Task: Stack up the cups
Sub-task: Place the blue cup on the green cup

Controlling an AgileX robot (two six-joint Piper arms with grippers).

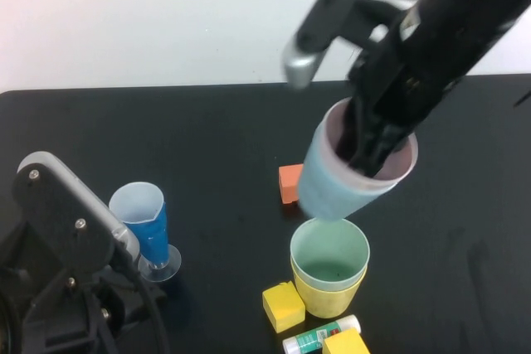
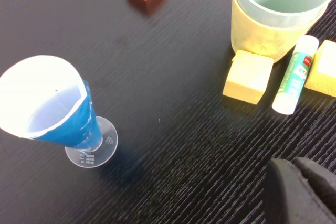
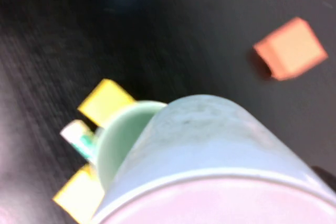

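Hovering tilted in the right gripper (image 1: 371,151): pink-lined light blue cup (image 1: 336,184).

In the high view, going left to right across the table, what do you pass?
Left gripper, parked at the near left → blue-and-white cone cup → orange block → light blue cup, pink cup nested inside, held tilted by the right gripper above the green cup in the yellow cup.

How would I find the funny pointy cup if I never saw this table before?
Look at the black table, on the robot's left side, next to the parked left gripper. The cone cup stands alone there. Unlike the tumblers, it is narrow, blue and white, on a clear round foot, far from the right gripper holding the light blue cup.
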